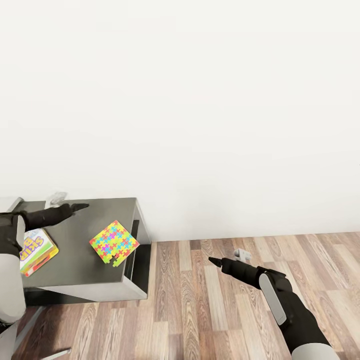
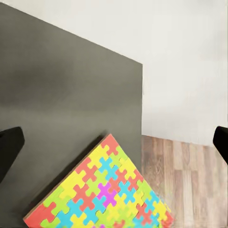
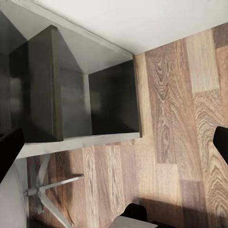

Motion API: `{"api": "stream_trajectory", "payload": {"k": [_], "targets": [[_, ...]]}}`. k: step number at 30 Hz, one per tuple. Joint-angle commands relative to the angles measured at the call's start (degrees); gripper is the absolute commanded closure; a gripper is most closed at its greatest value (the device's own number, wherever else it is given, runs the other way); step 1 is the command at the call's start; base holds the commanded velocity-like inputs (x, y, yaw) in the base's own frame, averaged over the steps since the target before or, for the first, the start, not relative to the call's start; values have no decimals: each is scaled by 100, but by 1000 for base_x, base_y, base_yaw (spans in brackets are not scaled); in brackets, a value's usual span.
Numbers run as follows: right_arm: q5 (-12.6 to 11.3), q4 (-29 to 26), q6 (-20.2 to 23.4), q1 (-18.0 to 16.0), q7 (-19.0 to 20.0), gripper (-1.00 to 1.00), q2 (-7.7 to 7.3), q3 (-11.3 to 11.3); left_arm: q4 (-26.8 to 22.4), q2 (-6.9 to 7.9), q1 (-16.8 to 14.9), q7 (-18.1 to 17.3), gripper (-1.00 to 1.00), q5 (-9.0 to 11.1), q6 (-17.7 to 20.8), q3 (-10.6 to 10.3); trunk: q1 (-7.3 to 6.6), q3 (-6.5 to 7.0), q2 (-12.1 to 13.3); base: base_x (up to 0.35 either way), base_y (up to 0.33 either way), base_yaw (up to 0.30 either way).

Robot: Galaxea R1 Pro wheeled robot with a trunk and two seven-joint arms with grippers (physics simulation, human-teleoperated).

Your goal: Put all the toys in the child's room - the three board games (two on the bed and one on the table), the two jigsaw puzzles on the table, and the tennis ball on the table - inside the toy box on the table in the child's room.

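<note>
Left tool (image 1: 80,206): reaches out over the dark surface (image 1: 75,235) near its back edge, above and apart from the things on it; in the left wrist view its two fingertips (image 2: 9,147) sit far apart at opposite sides of the frame, spread wide with nothing between them.
Right tool (image 1: 216,261): hangs over the wooden floor (image 1: 210,310) to the right of the surface, well apart from it; its fingertips (image 3: 10,152) likewise stand wide apart in the right wrist view, holding nothing.
Jigsaw puzzle (image 1: 114,243): a bright multicoloured square lying flat on the surface, turned corner-on, close to the right-hand edge.
Board game (image 1: 36,250): a colourful box lying flat on the surface at the left, partly hidden by the left arm, well apart from the jigsaw puzzle.
Surface underside: the right wrist view looks at the side of the unit, with an open dark compartment (image 3: 111,102) and a pale metal leg (image 3: 52,187) on the floor.
Wall (image 1: 200,100): plain white, behind the surface.
</note>
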Motion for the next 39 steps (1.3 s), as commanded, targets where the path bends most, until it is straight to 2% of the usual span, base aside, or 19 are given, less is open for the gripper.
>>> {"api": "stream_trajectory", "payload": {"k": [1,2,3,4,5,7,8,10,11,14,18,20,21,22,23,25,27,33,39], "targets": [[-9,-7,36,-4,17,-100,1,-17,-143,73,78,-581,-100,-68,191,41,4,-9,-10,0,0,0],[-10,-8,36,-4,18,-100,1,-21,-197,113,126,-831,-100,-66,262,45,4,-9,-10,0,0,0],[-13,-9,36,-4,18,-100,1,-29,-294,191,233,-1330,-100,-64,371,50,4,-9,-10,0,0,0],[-15,-9,36,-4,18,-100,1,-32,-343,229,290,-1580,-100,-64,410,51,4,-9,-10,0,0,0],[-18,-10,36,-4,19,-100,1,-39,-445,290,416,-2086,-100,-66,464,48,4,-9,-10,0,0,0],[-27,-12,38,-4,19,-100,1,-44,-574,329,565,-2596,-100,-76,495,41,4,-9,-10,0,0,0],[-42,-15,41,-4,19,-100,1,-48,-726,354,749,-3079,-100,-85,506,33,4,-9,-10,0,0,0],[-63,-19,45,-4,19,-100,1,-55,-1011,367,1077,-3547,-100,-75,516,29,4,-9,-10,0,0,0],[-70,-21,46,-4,21,-100,1,-56,-1113,363,1190,-3639,-100,-70,523,30,4,-9,-10,0,0,0],[-90,-26,49,-4,64,-100,6,-59,-1491,334,1700,-3690,-100,-50,541,46,4,-9,-10,0,0,0],[-96,-28,52,-4,211,-100,9,-66,-1648,294,2109,-3690,-100,91,551,57,4,-9,-10,0,0,0],[-97,-28,50,-4,340,-100,9,-71,-1692,279,2332,-3690,-100,329,550,57,4,-9,-10,0,0,0],[-98,-30,48,-4,437,-100,10,-74,-1723,271,2488,-3690,-100,539,551,52,4,-9,-10,0,0,0],[-98,-30,46,-4,485,-100,10,-75,-1738,268,2569,-3690,-100,649,552,47,4,-9,-10,0,0,0],[-98,-32,44,-4,578,-100,12,-76,-1762,264,2725,-3690,-100,869,557,40,4,-9,-10,0,0,0],[-100,-35,40,0,693,-100,17,-77,-1813,264,2897,-3690,-100,1157,585,27,4,-4,-10,0,0,-7],[-100,-36,38,1,789,-100,31,-78,-1956,259,2998,-3690,-100,1346,666,13,4,7,-10,0,0,-36],[-106,-41,32,5,955,-100,85,-78,-2207,242,3104,-3690,-100,1497,874,-45,4,54,-10,0,0,-67],[-154,-37,-72,12,1181,-100,122,-58,-2269,244,3120,-3690,-100,1524,918,-60,136,-2,-250,0,0,-77]]}}
